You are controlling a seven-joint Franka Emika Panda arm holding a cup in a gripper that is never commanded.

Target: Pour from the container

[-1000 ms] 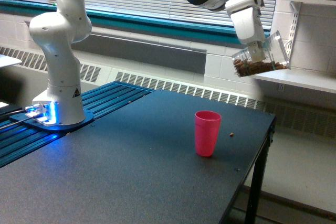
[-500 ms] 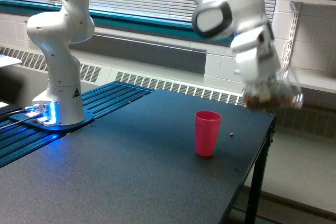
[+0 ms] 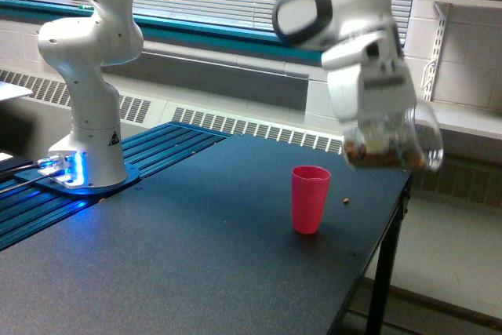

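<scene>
Since 0.5 s ago the arm has swung toward the exterior view's left, bringing the container [image 3: 392, 140] closer to the pink cup [image 3: 311, 198], though it's up and to that view's right of the cup, not over it. End effector [image 3: 375, 119] is blurred; it carries the container, but finger spacing can't be read. Container lies nearly on its side w/ brown bits along the low wall. Risk, imo: tipping more before the mouth is over the cup would scatter pieces on the worktop [image 3: 196, 233], where one stray bit [image 3: 346, 201] already lies. Cup's contents not visible
</scene>
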